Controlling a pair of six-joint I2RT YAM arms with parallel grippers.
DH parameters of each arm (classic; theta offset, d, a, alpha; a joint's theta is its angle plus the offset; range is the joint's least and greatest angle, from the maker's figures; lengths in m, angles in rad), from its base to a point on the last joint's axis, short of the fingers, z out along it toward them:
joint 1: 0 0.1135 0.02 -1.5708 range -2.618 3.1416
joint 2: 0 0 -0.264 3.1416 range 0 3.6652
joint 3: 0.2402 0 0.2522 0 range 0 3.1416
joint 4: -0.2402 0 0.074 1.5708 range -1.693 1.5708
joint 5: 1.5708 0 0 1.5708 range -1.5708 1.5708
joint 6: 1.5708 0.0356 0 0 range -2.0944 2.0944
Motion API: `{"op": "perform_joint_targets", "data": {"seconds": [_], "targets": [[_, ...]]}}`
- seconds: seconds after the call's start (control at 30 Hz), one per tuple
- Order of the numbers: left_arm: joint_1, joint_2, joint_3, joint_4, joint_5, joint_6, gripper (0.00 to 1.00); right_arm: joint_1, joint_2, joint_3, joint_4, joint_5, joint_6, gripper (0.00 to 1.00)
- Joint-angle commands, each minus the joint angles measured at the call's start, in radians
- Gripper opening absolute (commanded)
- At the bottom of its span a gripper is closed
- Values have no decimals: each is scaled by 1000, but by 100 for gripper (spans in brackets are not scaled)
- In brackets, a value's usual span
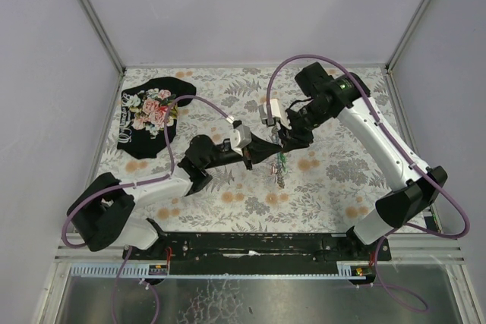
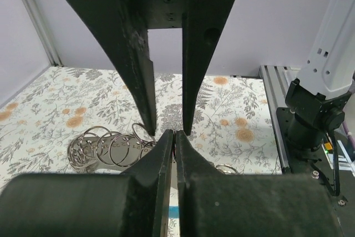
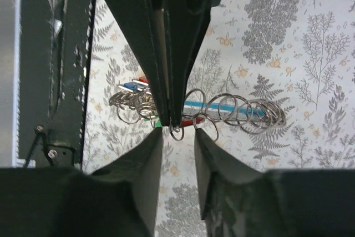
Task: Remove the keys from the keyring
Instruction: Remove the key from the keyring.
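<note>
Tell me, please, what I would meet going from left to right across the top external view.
Black floral cloth → left arm's white camera → keys → right arm's base.

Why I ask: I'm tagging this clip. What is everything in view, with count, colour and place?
tablecloth: one, white with grey leaves and orange flowers, covering the table.
black floral cloth: one, black with pink flowers, far left corner.
keyring: several linked silver rings plus a light-blue strip, mid-table by the gripper tips.
keys: count unclear, red, blue and green heads, among the rings.
left gripper: one, black, shut, tips at the rings.
right gripper: one, black, open, facing the left one.
</note>
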Motion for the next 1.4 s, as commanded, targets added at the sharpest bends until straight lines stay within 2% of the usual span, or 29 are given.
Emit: {"op": "perform_joint_targets", "data": {"seconds": [0.0, 0.13, 0.27, 0.4, 0.53, 0.77, 0.93, 1.37], "targets": [[4, -45, -41, 227, -55, -76, 0, -73, -53, 12, 16, -157, 9, 41], [23, -42, -86, 430, -101, -191, 0, -165, -52, 59, 2, -313, 2, 49], [32, -24, -107, 606, -144, -283, 0, -174, -96, -3, 97, -437, 42, 54], [32, -40, -79, 610, -158, -313, 0, -174, -176, -125, 312, -532, 149, 56], [32, -54, -55, 610, -166, -341, 0, -175, -165, -94, 354, -580, 165, 53], [45, -71, -49, 610, -201, -404, 0, -175, -144, -54, 327, -644, 107, 52], [57, -72, -40, 608, -206, -455, 0, -175, -143, -43, 296, -659, 58, 43], [62, -53, -19, 607, -193, -514, 0, -154, -122, -6, 300, -635, 39, 37]]}}
